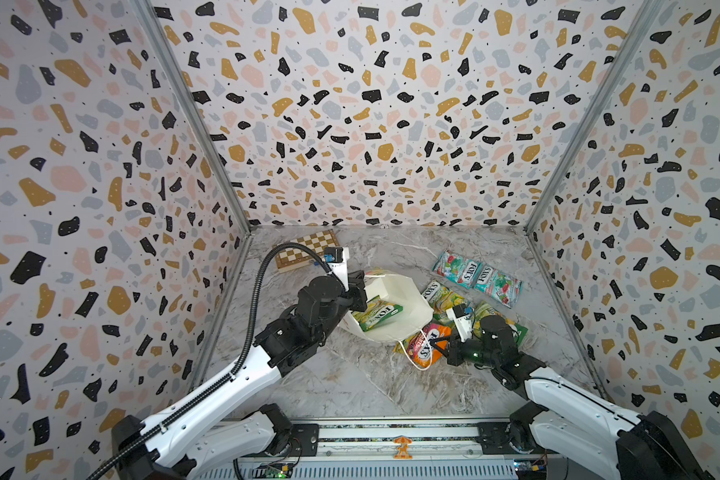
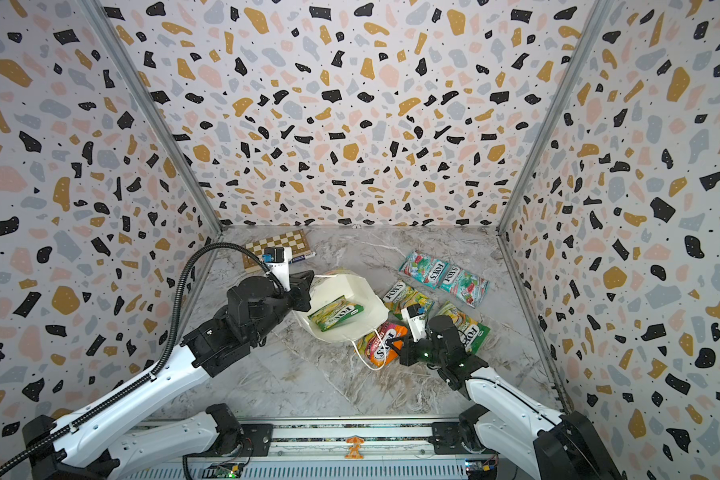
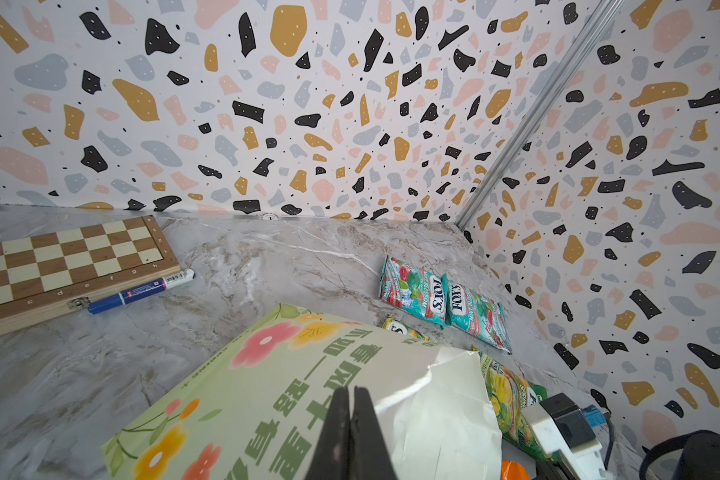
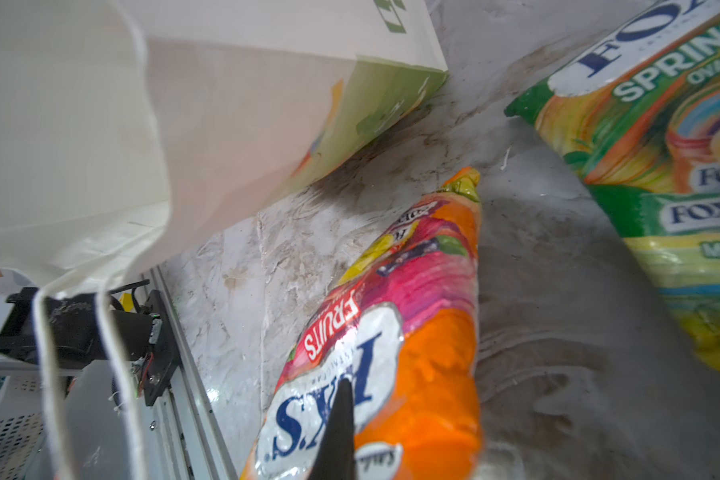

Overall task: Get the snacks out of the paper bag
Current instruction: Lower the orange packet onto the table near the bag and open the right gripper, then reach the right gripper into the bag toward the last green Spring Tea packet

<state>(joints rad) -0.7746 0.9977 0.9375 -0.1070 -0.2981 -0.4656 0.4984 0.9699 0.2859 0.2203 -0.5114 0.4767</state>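
The white paper bag (image 1: 400, 291) (image 3: 267, 395) hangs tilted mid-table, its mouth and cord handles toward the front right. My left gripper (image 1: 360, 291) (image 3: 352, 395) is shut on its left edge. One green-yellow snack (image 1: 381, 316) shows inside the mouth. Two teal-red snacks (image 1: 458, 268) (image 1: 497, 286) lie at the back right. Two more green-yellow snacks (image 1: 439, 297) (image 1: 512, 328) lie right of the bag, the nearer one partly under my right arm. My right gripper (image 1: 433, 343) (image 4: 344, 390) is shut, its tip over the orange-purple snack (image 1: 425, 351) (image 4: 412, 311) by the bag's handles.
A folded wooden chessboard (image 1: 306, 249) lies at the back left with a blue marker (image 3: 142, 291) along its near edge. Patterned walls close in the left, back and right. A metal rail (image 1: 391, 434) runs along the front.
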